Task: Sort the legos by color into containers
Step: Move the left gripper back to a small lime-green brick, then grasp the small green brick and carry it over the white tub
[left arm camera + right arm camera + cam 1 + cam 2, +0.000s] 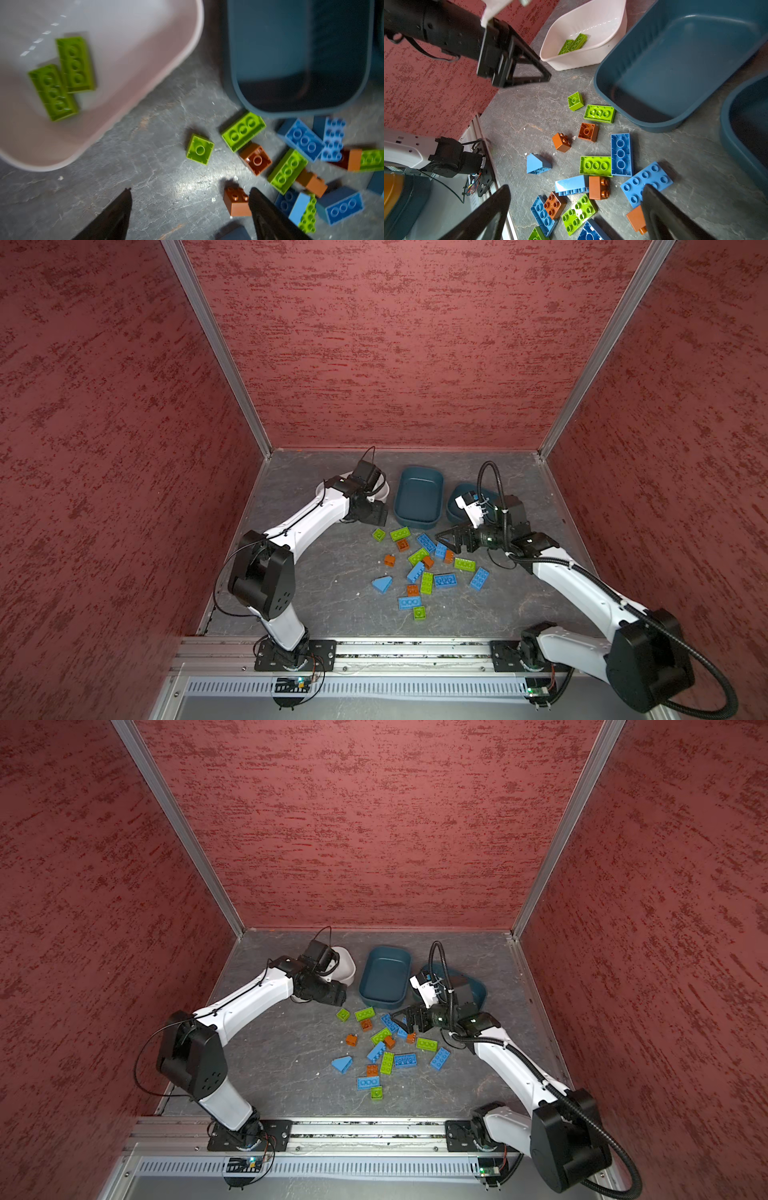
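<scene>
While left claw gapes, two green legos in white tub.

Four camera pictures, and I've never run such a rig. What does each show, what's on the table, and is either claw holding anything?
Two white robot arms work over a grey table, each ending in a two-fingered claw. The two wide pictures look down from overhead, nearly alike. The close-ups come from cameras on the wrists. Green, blue and orange-brown bricks lie scattered on the table. Beyond them stand a white tub with two green bricks inside, a middle teal tub that looks empty, and a right teal tub. The left claw and the right claw are open, holding nothing.
</scene>
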You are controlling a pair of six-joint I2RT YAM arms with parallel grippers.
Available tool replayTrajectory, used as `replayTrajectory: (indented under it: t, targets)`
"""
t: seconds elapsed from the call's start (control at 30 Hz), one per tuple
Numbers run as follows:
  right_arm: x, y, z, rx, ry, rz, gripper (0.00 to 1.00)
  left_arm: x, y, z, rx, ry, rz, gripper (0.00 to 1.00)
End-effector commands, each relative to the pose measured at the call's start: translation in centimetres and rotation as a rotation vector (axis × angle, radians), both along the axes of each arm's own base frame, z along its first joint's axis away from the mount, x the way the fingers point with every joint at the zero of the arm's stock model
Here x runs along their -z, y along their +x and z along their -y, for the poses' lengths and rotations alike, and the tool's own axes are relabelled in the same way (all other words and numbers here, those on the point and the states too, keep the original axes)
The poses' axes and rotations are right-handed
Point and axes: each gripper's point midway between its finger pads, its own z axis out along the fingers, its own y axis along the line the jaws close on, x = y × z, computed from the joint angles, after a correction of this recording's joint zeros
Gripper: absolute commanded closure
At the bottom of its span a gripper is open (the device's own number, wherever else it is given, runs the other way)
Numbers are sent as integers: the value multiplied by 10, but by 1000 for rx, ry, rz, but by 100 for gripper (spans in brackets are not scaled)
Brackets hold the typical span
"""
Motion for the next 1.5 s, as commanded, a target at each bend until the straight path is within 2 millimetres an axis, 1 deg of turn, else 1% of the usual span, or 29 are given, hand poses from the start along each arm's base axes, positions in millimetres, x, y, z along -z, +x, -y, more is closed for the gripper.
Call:
replayTrajectory:
  t: [0.0,0.1,0.17,0.23,0.33,0.5,0.63,0.73,0.9,0.97,1.1,1.2,1.23,1.37,1.47]
  targets:
    - [-4,-2,4,5,-7,33,1,13,-9,10,205,-26,-30,10]
    - [-4,-6,6,15,0,31,1,31,-10,11,297,2,-46,10]
    - [-4,-9,8,22,1,33,1,41,-4,11,326,26,-41,11]
    - [-3,-11,9,30,0,31,1,48,3,14,347,19,-36,13]
    - [-1,-13,12,39,-4,29,1,58,11,24,378,-3,-31,16]
    - [1,-16,16,56,-20,32,1,80,19,26,381,39,-60,23]
    - [2,-17,18,60,-27,33,1,89,16,26,378,53,-77,27]
    - [2,-16,19,64,-30,34,1,94,12,24,369,56,-91,34]
    - [2,-15,19,61,-35,34,1,104,8,20,372,70,-102,43]
    - [2,-16,20,61,-36,34,1,106,8,21,372,65,-101,48]
    - [1,-16,21,66,-39,35,1,107,9,20,368,74,-100,54]
    - [-1,-17,22,72,-39,41,1,103,11,19,362,74,-99,64]
    - [-2,-16,22,75,-40,44,1,100,12,18,359,72,-93,65]
    - [-5,-15,22,72,-37,52,1,84,16,16,345,67,-85,65]
    - [-9,-14,20,66,-31,54,1,62,22,15,320,46,-59,65]
